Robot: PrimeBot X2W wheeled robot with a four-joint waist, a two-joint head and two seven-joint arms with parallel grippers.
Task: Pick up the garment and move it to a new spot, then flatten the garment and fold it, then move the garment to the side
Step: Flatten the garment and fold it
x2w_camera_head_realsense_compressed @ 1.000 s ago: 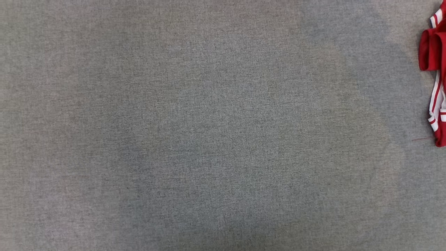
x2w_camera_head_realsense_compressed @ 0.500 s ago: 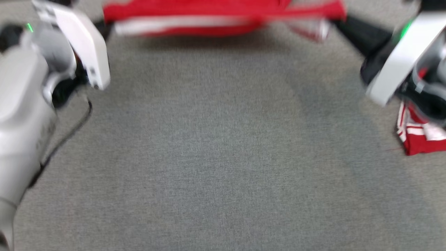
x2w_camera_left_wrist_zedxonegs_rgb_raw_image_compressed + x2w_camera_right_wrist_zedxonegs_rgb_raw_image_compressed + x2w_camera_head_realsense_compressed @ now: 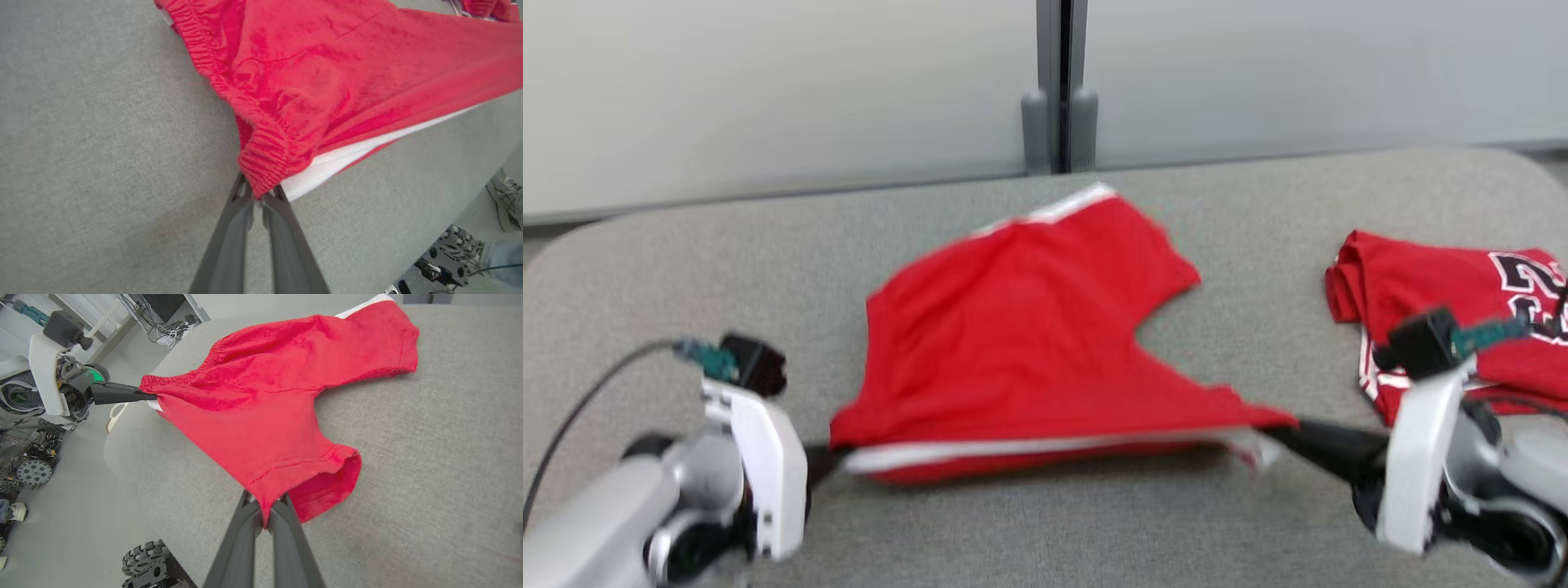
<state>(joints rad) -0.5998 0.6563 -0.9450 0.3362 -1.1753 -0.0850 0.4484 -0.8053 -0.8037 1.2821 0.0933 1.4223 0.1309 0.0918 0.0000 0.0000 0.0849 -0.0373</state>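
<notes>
Two dark-fingered grippers sit nearest, the left gripper (image 3: 258, 196) and the right gripper (image 3: 265, 502). Both are pinched tight on the red fabric shorts with white side stripes (image 3: 1013, 351), left at the waistband corner and right at a leg hem. The head view has tilted up since a moment ago. The shorts hang stretched to the left of the folded red jersey (image 3: 1445, 286), with the far leg resting on the grey cloth worktop (image 3: 1258, 531). Flattening seems underway.
</notes>
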